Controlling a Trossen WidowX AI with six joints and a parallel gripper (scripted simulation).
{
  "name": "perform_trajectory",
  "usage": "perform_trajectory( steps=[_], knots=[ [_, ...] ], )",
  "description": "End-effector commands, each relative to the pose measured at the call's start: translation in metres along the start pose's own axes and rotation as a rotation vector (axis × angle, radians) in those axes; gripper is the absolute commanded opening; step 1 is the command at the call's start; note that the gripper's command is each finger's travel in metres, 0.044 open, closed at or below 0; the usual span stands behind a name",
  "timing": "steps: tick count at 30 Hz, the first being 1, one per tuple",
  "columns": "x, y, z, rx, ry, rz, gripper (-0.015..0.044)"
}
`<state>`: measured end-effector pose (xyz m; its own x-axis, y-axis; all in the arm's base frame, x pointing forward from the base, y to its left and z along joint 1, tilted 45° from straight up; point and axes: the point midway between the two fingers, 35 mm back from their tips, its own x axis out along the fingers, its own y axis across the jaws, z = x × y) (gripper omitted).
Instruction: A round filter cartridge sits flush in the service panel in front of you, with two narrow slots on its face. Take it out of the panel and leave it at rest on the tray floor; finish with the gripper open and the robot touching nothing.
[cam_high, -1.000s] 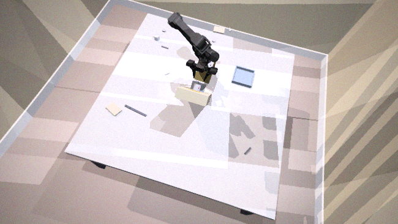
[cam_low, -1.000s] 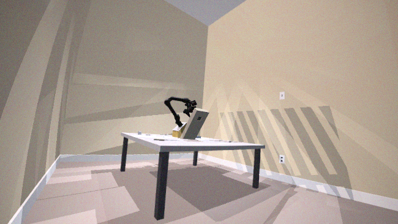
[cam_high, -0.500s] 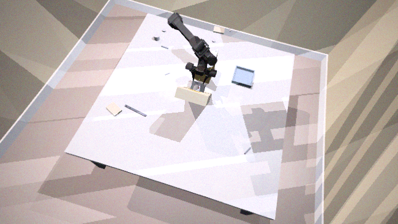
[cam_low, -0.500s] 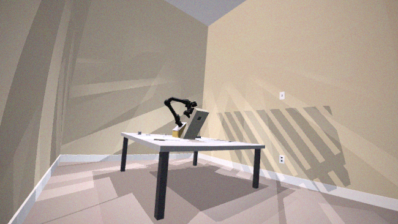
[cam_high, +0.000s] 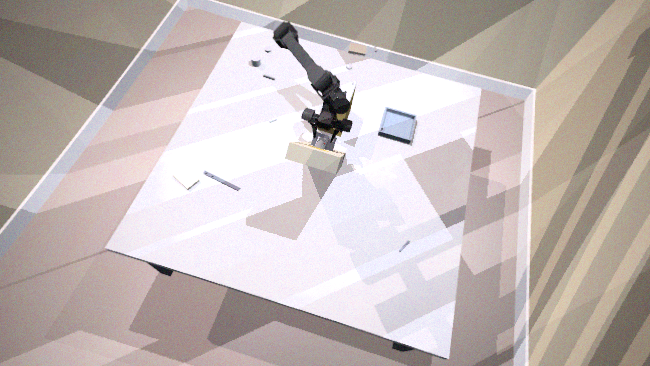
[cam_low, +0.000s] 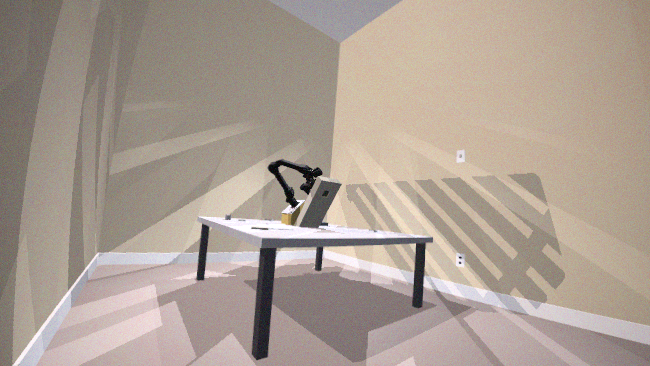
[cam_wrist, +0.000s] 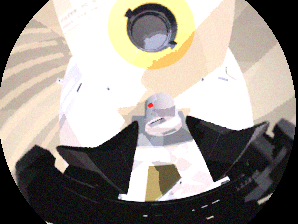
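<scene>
The service panel (cam_high: 314, 159) (cam_low: 318, 206) (cam_wrist: 100, 42) leans upright in front of the arm. In the wrist view its yellow ring (cam_wrist: 117, 30) surrounds a dark round opening with two notches, which looks empty. A grey cylinder (cam_wrist: 161, 106) with a red dot and a slotted end, apparently the filter cartridge, is out of that opening, on or over a grey surface before the panel. My gripper (cam_high: 324, 141) (cam_wrist: 162, 121) is open around it, with a gap at each side; contact cannot be told. The blue tray (cam_high: 395, 138) stands to the right of the panel in the top view.
A yellow block (cam_low: 287, 218) stands by the arm's base, behind the panel. A dark bar (cam_high: 222, 181) and a pale square block (cam_high: 186, 180) lie to the left. A small dark piece (cam_high: 404, 246) lies at the front right, and a small grey cylinder (cam_high: 256, 62) stands at the far left.
</scene>
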<state>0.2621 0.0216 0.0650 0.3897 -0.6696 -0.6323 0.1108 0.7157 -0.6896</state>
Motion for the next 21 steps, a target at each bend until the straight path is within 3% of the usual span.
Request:
perform_trajectory(
  steps=[1,4,7,15,21],
  knots=[
    [0.0074,-0.0011,-0.0004,-0.005,-0.003,-0.005,0.0305],
    [0.0097,-0.0014,-0.0005,-0.005,-0.003,-0.006,0.0305],
    [0.0059,-0.0008,-0.0003,0.0,0.0,-0.002,0.0226],
    [0.0059,-0.0008,-0.0003,0.0,0.0,-0.002,0.0173],
    [0.0038,-0.0006,0.0044,0.0,0.0,-0.002,0.0015]
  ],
)
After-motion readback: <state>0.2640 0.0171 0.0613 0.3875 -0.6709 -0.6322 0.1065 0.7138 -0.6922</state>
